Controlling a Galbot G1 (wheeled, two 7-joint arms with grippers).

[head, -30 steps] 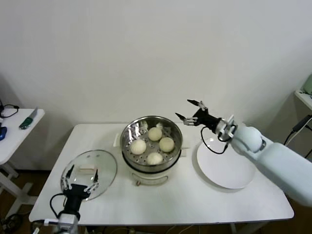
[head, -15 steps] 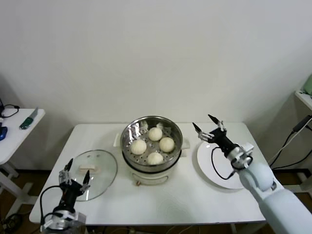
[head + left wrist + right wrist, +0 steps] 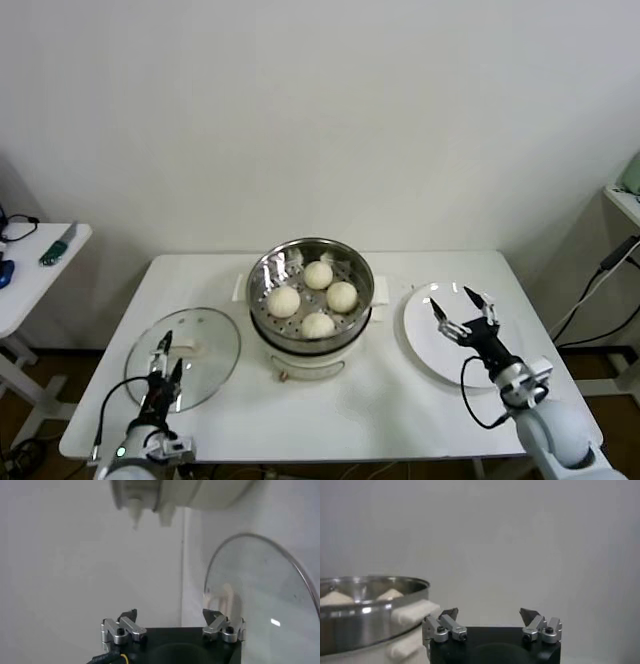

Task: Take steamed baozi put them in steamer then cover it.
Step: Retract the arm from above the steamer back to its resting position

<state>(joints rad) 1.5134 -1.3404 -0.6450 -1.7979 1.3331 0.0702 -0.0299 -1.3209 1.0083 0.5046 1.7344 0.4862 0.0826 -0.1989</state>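
**Buns are in; the lid is what's left**

On the table (image 3: 330,410), the steamer (image 3: 311,262) stands at the middle on its white base, and all four baozi (image 3: 318,274) sit on its perforated floor, none overhanging the rim. So the loading looks finished, and the step in hand, as I judge it, is covering.

The cover (image 3: 205,340) lies flat on the table to the robot's left of the steamer, well apart from it, with its white handle (image 3: 180,347) facing up. The empty plate (image 3: 440,340) lies on the other side.

The left gripper (image 3: 164,362) hovers low over the near edge of the cover, fingers spread wide and holding nothing; the left wrist view shows the glass (image 3: 260,600) and handle just ahead of the fingertips. The right gripper (image 3: 464,312) hangs over the plate, also wide and empty, and is still drawing back and down from the steamer side.

To do this well, the left gripper should centre on the oblong handle and close across its narrow width, not on the glass or metal rim, which would likely slip. Lift straight up before moving sideways, so the rim clears the steamer's wall. Keep the cover level, line it up over the steamer, and lower it evenly so it seats all round.
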